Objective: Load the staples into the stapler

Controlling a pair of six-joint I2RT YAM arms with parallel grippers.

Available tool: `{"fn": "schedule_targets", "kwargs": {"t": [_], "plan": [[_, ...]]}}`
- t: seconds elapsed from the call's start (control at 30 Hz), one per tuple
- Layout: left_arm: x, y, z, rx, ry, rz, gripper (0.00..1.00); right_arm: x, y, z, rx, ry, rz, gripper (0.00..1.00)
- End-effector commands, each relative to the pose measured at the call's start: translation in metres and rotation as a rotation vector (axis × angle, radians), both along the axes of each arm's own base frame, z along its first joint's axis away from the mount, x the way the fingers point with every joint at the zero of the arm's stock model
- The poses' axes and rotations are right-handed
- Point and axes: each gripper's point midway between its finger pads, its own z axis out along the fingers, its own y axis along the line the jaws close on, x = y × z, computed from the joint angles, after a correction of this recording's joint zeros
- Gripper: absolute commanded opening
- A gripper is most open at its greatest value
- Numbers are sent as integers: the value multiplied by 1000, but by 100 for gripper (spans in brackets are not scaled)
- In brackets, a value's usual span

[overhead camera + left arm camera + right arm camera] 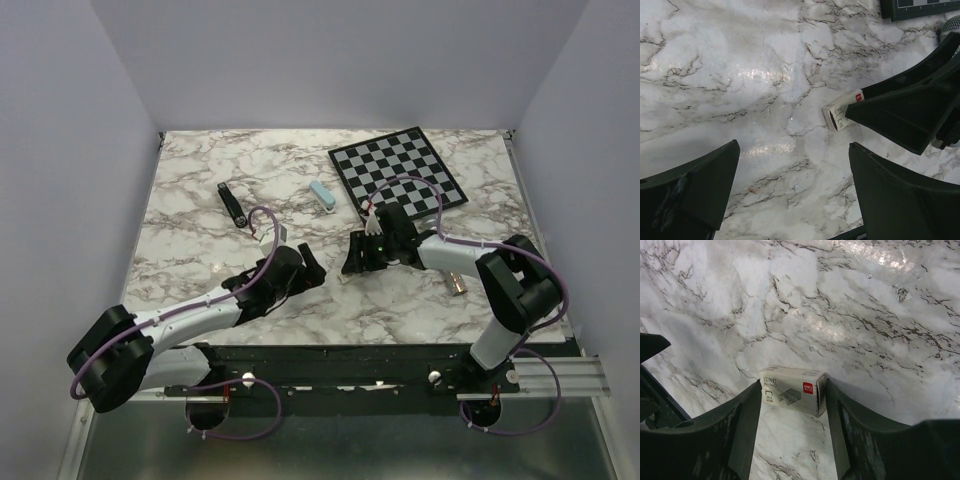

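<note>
Right end effector (792,400) is pinching the small cream box of staples (795,382) at its two ends, fingers parted only to the box's width, on the table (180,240) near its middle. The box is probably light, crushable and a little slick, so a gentle hold across the ends suits it. Left end effector (794,147) is hanging beside it, wide open and holding nothing. Well apart, the light blue stapler is lying near the chessboard.
</note>
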Motion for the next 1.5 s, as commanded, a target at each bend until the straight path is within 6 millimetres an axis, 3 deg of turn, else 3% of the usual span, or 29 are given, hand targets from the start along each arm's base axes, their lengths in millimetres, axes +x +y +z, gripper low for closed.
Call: {"fn": "schedule_targets", "kwargs": {"t": [0.0,0.5,0.77,1.1,1.37,1.47], "plan": [[9,-12,7,-58,-28,13,98,-10,-8,-13,-6,48,-2,62],[12,-22,1,-66,-15,-7,97,-13,-5,0,75,6,-10,56],[13,-32,-8,-65,6,-30,92,-15,-3,6,118,-11,-22,44],[15,-44,-14,-80,19,-48,77,-14,-4,6,175,-16,-49,28],[13,-49,-22,-95,43,-55,75,-12,-6,11,195,-32,-64,14],[12,-50,-24,-95,49,-57,68,-13,-6,12,200,-34,-60,11]]}}
